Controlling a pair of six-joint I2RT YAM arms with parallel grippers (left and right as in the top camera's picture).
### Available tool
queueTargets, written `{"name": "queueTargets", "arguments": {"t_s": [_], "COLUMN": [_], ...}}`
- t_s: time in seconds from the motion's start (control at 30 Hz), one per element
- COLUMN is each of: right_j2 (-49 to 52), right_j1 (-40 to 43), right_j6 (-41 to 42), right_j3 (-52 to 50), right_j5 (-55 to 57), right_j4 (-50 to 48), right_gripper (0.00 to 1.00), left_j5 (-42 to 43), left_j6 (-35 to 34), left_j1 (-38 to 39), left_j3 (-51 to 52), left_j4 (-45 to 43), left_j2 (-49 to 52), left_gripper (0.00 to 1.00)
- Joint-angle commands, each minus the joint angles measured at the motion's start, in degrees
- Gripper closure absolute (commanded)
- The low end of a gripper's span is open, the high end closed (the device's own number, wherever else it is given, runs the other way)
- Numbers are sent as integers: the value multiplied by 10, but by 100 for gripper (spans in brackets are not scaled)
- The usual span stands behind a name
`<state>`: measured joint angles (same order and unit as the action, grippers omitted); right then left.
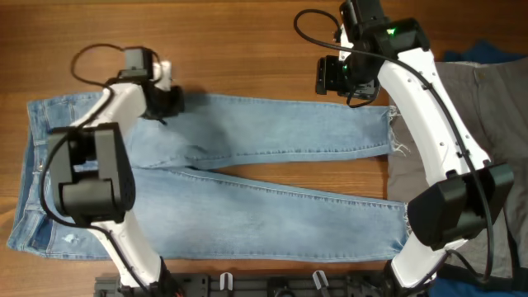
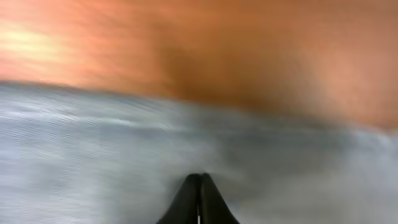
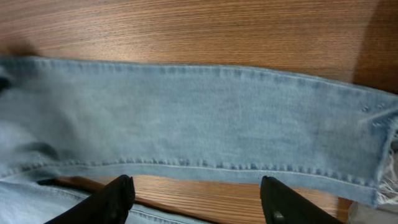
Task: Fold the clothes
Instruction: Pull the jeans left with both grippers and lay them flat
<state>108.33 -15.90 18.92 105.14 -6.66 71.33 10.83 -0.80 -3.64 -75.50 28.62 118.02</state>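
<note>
The light blue jeans (image 1: 247, 173) lie flat on the wooden table, waist at the left, both legs running right to frayed hems. My left gripper (image 1: 169, 101) is at the top of the far leg, near the thigh. In the blurred left wrist view its fingers (image 2: 200, 179) are pressed shut over the denim (image 2: 93, 149), and no cloth shows between them. My right gripper (image 1: 334, 74) hovers over the far edge of the far leg. In the right wrist view its fingers (image 3: 196, 190) are wide open and empty above the leg (image 3: 205, 118).
Grey trousers (image 1: 495, 107) lie at the right edge, touching the jeans' hems, with a dark blue garment (image 1: 495, 51) behind them. Bare wood (image 1: 247, 49) shows beyond the far leg and in the gap between the legs. The arm bases stand at the front edge.
</note>
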Motion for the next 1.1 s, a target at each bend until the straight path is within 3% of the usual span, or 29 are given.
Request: {"name": "queueTargets", "arguments": {"t_s": [0.0, 0.07, 0.23, 0.37, 0.47, 0.53, 0.57, 0.63, 0.77, 0.83, 1.07], "right_j2": [-18, -18, -17, -17, -17, -16, -16, -5, 57, 105, 200], "right_j1": [0, 0, 0, 0, 0, 0, 0, 0, 0, 0, 68], "right_j6": [-10, -9, -9, 26, 8, 8, 11, 59, 81, 75, 103], "right_j3": [1, 1, -27, -103, -122, -154, -179, -234, -289, -289, -289], "right_j5": [-6, -6, -6, 2, -12, -31, -31, -31, -33, -33, -17], "right_j4": [-1, -2, -14, -42, -84, -163, -210, -307, -437, -476, -577], "right_gripper": [27, 26, 26, 28, 47, 73, 80, 86, 88, 88, 91], "left_j5": [-139, -93, -105, -102, -87, -69, -63, -63, -63, -64, -63], "left_j6": [-48, -48, -48, -40, -40, -40, -40, -40, -42, -42, -42], "left_j1": [-119, -143, -152, -152, -152, -146, -141, -125, -94, -93, -95], "left_j3": [-8, -45, -121, -237, -271, -271, -271, -271, -271, -271, -270], "left_j4": [-25, -20, -7, 145, 218, 261, 282, 318, 400, 446, 469], "left_j2": [66, 60, 56, 19, -62, -138, -173, -235, -312, -321, -319], "left_gripper": [96, 96, 95, 96, 94, 93, 92, 87, 49, 40, 36]}}
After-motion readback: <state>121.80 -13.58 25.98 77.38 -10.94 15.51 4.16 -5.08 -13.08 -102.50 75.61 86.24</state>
